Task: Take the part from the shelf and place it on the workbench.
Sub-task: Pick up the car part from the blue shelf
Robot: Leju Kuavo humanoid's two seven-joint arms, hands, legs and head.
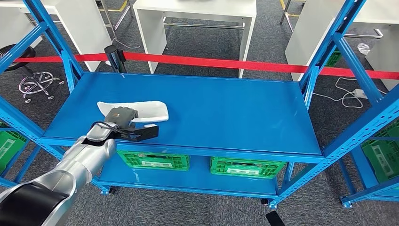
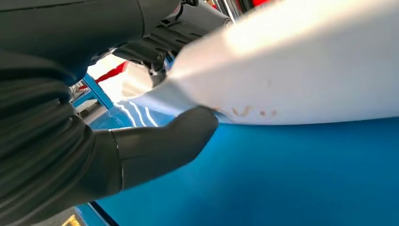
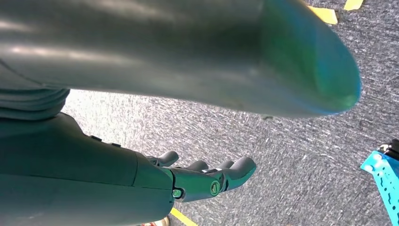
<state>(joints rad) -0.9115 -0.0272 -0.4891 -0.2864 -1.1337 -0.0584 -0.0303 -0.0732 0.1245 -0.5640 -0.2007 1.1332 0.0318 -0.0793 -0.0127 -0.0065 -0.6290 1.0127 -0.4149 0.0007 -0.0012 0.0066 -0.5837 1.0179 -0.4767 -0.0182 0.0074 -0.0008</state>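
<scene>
The part (image 1: 141,109), a white elongated piece with one narrow end, lies flat on the blue shelf (image 1: 226,108), on the deck's left portion and nearer its front edge than its back edge. The left hand (image 1: 126,123) is at the part's front side, over its narrow end. In the left wrist view the part (image 2: 301,70) rests on the blue deck, with the grey thumb (image 2: 164,146) pressed against its lower edge and dark fingers (image 2: 160,44) over its upper surface. The hand is closed around the part.

The right hand (image 3: 207,181) hangs over grey carpet (image 3: 282,155), fingers loosely curled and apart, holding nothing.

Below the shelf deck, two green crates (image 1: 153,160) sit side by side on the lower level. A red barrier tape (image 1: 211,61) runs behind the shelf's back edge, carried by a dark post (image 1: 114,56) at the shelf's back left corner. White tables (image 1: 197,19) stand beyond the tape. A chrome stool base (image 1: 37,84) stands on the floor left of the shelf. A white cable (image 1: 348,96) lies on the floor right of the shelf, and further blue racking (image 1: 371,122) stands on that same side.
</scene>
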